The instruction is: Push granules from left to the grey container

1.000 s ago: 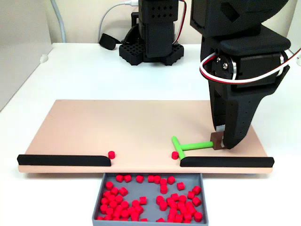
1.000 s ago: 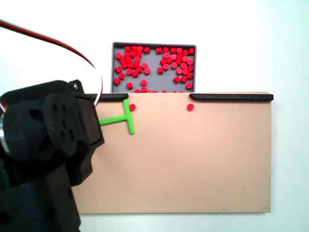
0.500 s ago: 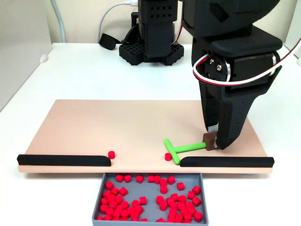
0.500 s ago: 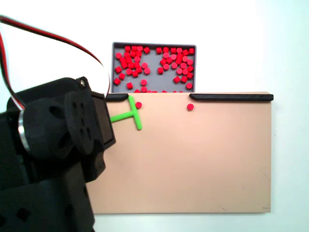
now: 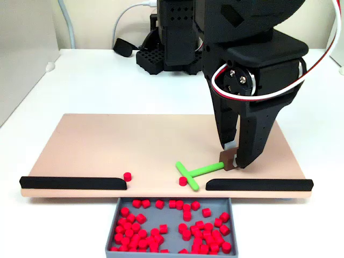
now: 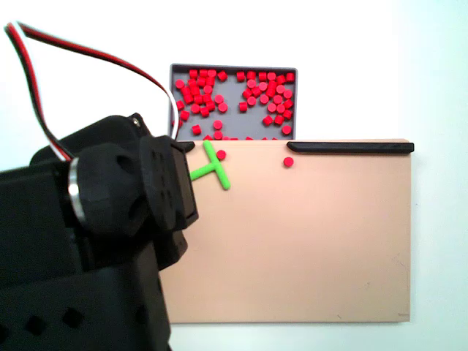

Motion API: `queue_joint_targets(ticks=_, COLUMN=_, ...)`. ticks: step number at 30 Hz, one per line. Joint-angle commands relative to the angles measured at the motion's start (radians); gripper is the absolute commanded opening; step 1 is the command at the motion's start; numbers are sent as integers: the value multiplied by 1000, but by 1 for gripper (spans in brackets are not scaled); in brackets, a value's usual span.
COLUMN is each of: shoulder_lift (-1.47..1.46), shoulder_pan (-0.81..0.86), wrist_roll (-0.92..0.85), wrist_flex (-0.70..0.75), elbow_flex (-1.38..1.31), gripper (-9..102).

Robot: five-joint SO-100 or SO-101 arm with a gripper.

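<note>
A tan board [image 5: 118,142] is laid on the white table [image 5: 107,80], and every place below is given relative to this board. The black arm [image 5: 252,59] is seen above its right part in a fixed view [image 5: 252,59] and covers its left part in a fixed view [image 6: 95,241]. The tray [image 5: 119,215] is set just outside the front edge of the board, below the gap between the two black strips [image 5: 72,183]. Most granules [image 5: 185,231] are held inside this tray. Two granules are left on the board near the front edge: one [image 5: 127,176] beside the end of the left strip, one [image 5: 183,181] touching the head of the green stick [image 5: 196,172] at the gap. The gripper [image 5: 232,159] is lowered to the board surface, right of the gap. Its fingers are pressed together on a small brown block at the end of the stick, so the stick is pinched.
</note>
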Motion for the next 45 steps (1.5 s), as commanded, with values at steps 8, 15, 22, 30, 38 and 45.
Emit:
queue_joint_targets(ticks=8, shoulder_lift=-8, shoulder_pan=26, wrist_roll=-163, wrist_flex=-2, elbow_flex=0, gripper=0)
queue_joint_targets(ticks=15, shoulder_lift=-6, shoulder_pan=38, wrist_roll=-253, wrist_flex=-2, elbow_flex=0, gripper=0)
queue_joint_targets(ticks=22, shoulder_lift=-3, shoulder_pan=63, wrist_roll=-336, wrist_flex=-6, elbow_flex=0, gripper=0)
queue_joint_targets(ticks=30, shoulder_lift=9, shoulder_pan=95, wrist_roll=-402, wrist_flex=-3, elbow_flex=0, gripper=0)
queue_joint_targets(ticks=38, shoulder_lift=132, shoulder_pan=103, wrist_roll=-499, wrist_flex=3, elbow_flex=0, gripper=0)
queue_joint_targets(ticks=45, shoulder_lift=382, shoulder_pan=72, wrist_roll=-557, wrist_flex=35, elbow_flex=227, gripper=0)
